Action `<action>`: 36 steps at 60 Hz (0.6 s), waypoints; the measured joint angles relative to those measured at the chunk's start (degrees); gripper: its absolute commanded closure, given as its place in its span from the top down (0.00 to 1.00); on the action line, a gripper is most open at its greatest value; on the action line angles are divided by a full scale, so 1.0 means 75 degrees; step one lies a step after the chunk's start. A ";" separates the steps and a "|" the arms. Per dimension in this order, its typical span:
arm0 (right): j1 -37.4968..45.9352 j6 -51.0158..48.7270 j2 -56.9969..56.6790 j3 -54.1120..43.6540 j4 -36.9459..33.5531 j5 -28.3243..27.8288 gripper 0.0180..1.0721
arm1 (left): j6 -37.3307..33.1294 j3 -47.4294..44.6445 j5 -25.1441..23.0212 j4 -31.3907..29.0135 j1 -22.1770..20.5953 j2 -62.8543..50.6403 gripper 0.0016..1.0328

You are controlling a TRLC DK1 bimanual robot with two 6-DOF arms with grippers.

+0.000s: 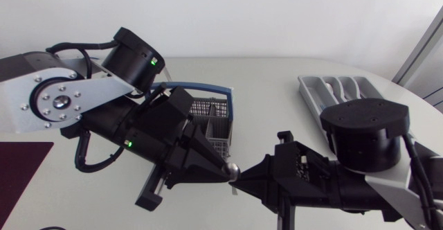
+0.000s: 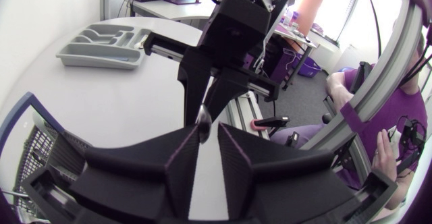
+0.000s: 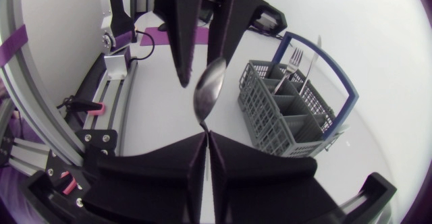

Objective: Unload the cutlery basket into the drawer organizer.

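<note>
A metal spoon (image 1: 233, 169) hangs in the air between my two grippers, above the table in front of the grey cutlery basket (image 1: 211, 119). My right gripper (image 3: 206, 135) is shut on the spoon's handle, and the bowl (image 3: 209, 89) stands up from its tips. My left gripper (image 2: 207, 133) meets it head-on, its fingers slightly parted on either side of the bowl (image 2: 202, 116). A fork and a knife still stand in the basket (image 3: 283, 116). The grey drawer organizer (image 1: 339, 91) lies at the back right.
The basket's blue handle (image 1: 208, 88) arches over it behind my left arm. A dark red mat (image 1: 21, 174) lies at the front left edge. Bare white table (image 1: 277, 105) stretches between the basket and the organizer (image 2: 101, 45).
</note>
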State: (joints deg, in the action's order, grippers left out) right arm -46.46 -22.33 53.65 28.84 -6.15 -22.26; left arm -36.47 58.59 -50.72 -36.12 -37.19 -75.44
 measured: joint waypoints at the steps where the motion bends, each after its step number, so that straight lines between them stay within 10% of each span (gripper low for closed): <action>1: 0.0003 0.0003 0.0000 0.0000 -0.0003 0.0009 0.06 | 0.0006 0.0009 -0.0003 0.0032 0.0000 0.0000 0.58; 10: 0.0009 0.0003 0.0006 -0.0006 -0.0026 0.0187 0.06 | 0.0227 0.0085 -0.0003 0.0376 0.0041 0.0000 0.86; 25: 0.0694 -0.0038 -0.0137 -0.0216 -0.0589 0.0350 0.06 | 0.1163 0.0207 0.0522 0.1591 0.0469 0.0000 0.89; 36: 0.2556 -0.0670 -0.0600 -0.0294 -0.0825 0.0344 0.06 | 0.1702 0.0306 0.2052 0.2139 0.0839 -0.0006 0.89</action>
State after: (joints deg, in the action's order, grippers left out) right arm -27.29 -27.35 49.15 26.63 -12.34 -19.68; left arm -23.70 60.88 -35.33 -20.08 -30.89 -75.48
